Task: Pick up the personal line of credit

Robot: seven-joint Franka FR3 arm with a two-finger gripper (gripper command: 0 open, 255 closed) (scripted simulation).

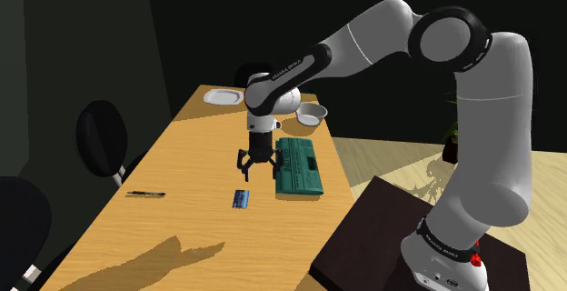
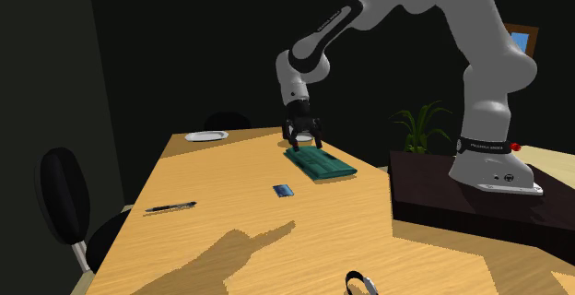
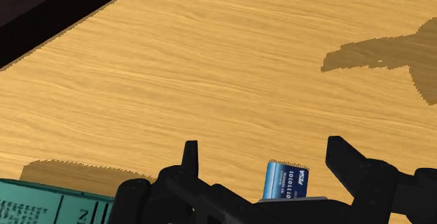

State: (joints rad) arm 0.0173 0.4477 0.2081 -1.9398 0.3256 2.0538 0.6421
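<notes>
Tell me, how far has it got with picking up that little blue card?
Nothing is finished yet. The blue card lies flat on the wooden table, untouched. In hand: the fingers hang open above the table, and the wrist view shows the card between them. Left: lower, close on the card and lift it.

Hidden, cropped and unreadable parts

In the wrist view the blue card's near edge is hidden behind the black body that the fingers spring from, and its print is too small to read in full. The green printed package is cut off by the picture's edge. In the shoulder view the arm covers part of the bowl and the plant, and the stand runs off the bottom edge. In the second exterior view a black ring-like thing is cropped at the bottom edge and cannot be identified. The bench hides most of a chair.
</notes>
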